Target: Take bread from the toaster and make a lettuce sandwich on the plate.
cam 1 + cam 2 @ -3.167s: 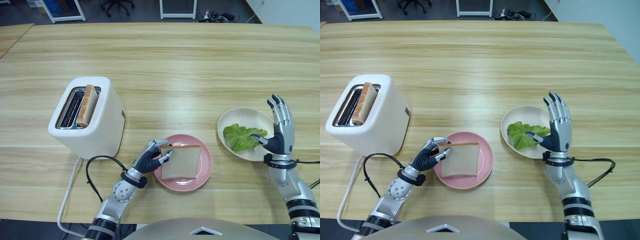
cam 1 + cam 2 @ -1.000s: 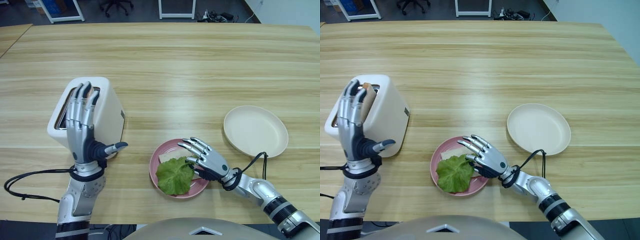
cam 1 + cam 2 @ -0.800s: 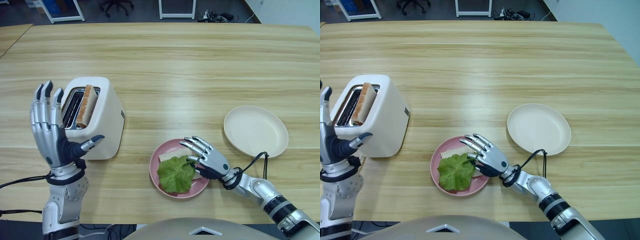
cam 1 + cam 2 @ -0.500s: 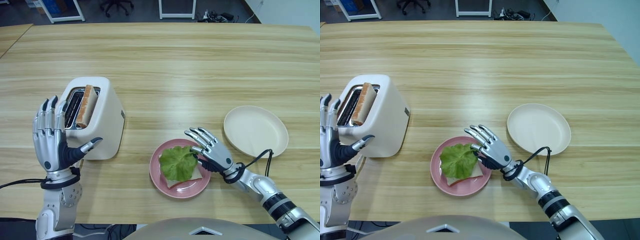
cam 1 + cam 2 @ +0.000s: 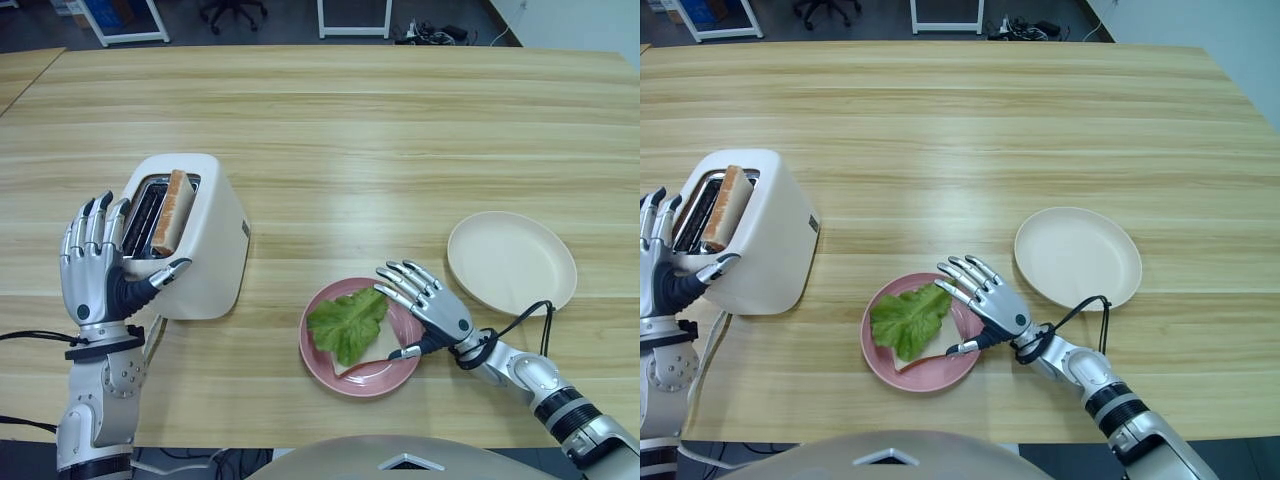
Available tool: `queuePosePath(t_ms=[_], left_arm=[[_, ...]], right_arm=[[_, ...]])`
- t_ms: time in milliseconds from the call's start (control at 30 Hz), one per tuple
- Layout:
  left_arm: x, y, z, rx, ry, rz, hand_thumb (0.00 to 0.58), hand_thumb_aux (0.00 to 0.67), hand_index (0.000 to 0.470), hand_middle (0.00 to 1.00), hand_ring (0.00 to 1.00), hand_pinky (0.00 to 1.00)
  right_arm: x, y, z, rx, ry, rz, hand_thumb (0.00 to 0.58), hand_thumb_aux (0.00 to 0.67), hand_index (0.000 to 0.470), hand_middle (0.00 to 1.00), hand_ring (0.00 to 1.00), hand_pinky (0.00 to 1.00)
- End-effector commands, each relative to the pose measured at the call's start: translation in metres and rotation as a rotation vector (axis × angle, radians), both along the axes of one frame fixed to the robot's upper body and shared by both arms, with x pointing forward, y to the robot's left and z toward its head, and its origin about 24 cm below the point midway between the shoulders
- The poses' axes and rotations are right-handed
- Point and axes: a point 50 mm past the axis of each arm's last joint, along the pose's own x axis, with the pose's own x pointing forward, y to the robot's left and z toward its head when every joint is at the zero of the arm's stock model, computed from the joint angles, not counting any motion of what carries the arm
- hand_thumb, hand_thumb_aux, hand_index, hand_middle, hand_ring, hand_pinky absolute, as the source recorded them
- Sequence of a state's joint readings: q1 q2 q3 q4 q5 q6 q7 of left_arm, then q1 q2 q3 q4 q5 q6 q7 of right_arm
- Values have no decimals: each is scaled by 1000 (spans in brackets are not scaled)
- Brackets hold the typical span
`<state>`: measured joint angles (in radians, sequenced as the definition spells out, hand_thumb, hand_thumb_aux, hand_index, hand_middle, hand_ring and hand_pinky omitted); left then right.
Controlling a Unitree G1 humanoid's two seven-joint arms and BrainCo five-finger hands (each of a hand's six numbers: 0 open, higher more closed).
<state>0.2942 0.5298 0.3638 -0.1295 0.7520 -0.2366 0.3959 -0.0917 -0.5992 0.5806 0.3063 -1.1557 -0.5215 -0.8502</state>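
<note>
Bread, one pale square slice, lies flat on the round pink plate near the front edge of the light wooden table. A ruffled green lettuce leaf lies on top of the slice and covers its left part, reaching to the plate's left rim. The right hand hovers at the plate's right edge, its fingers spread and holding nothing, with the thumb pointing in over the slice. A second, browner slice of toast stands upright in a slot of the white boxy toaster, left of the plate. The left hand is raised just beside the toaster's left wall, released, fingers straight up and thumb towards the toaster. A round cream plate sits to the right of the pink one.
</note>
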Motion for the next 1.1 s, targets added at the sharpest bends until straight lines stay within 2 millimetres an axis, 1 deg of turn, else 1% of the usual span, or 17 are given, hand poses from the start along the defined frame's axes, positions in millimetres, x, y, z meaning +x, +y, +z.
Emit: queuePosePath(t_ms=[33,233,300,333,367,400,433,467,500,600,667,700,833,867,933,967,1100], left_arm=[[4,6,8,-7,59,-27,0,0,0,0,0,0],[7,12,10,28,213,-87,0,0,0,0,0,0],[8,16,10,40,251,-87,71,42,29,0,0,0],[8,17,9,40,273,-93,79,47,33,0,0,0],[9,17,7,42,294,-98,116,71,50,0,0,0],[9,19,6,46,310,-98,179,113,79,0,0,0],[9,20,5,54,327,-96,346,244,171,0,0,0],[9,22,4,57,339,-97,434,334,234,0,0,0],[9,24,4,61,348,-97,470,378,265,0,0,0],[12,26,4,73,361,-114,550,518,363,0,0,0],[16,24,4,79,367,-142,578,633,444,0,0,0],[18,22,4,78,370,-158,580,670,470,0,0,0],[24,13,1,66,354,-234,580,670,470,0,0,0],[26,13,4,64,309,-227,580,670,470,129,129,129],[31,15,10,68,209,-197,580,670,470,510,510,510],[33,17,15,68,158,-178,580,670,470,973,973,973],[42,22,30,52,-53,-117,580,670,470,1000,1000,1000]], right_arm=[[-2,-1,0,-2,-1,-13,0,0,0,0,0,0],[-3,3,-1,9,2,-21,0,0,0,0,0,0],[-3,5,-2,15,3,-23,0,0,0,0,0,0],[-4,5,-2,17,3,-24,0,0,0,0,0,0],[-4,6,-2,18,3,-24,0,0,0,0,0,0],[-4,6,-2,19,3,-25,0,0,0,0,0,0],[-4,6,-2,20,3,-24,0,0,0,0,0,0],[-5,6,-2,22,3,-23,0,0,0,0,0,0],[-6,6,-3,23,4,-23,0,0,0,0,0,0],[-7,6,-5,26,10,-26,0,0,0,0,0,0],[-8,6,-5,30,12,-26,0,0,0,0,0,0],[-9,7,-6,32,13,-26,0,0,0,0,0,0],[-9,5,-6,42,9,-40,0,0,0,0,0,0],[-9,5,-6,44,9,-43,0,0,0,0,0,0],[-10,5,-7,47,10,-48,0,0,0,0,0,0],[-10,5,-7,49,10,-50,0,0,0,0,0,0],[-10,5,-6,76,-15,-75,0,0,0,0,0,0]])
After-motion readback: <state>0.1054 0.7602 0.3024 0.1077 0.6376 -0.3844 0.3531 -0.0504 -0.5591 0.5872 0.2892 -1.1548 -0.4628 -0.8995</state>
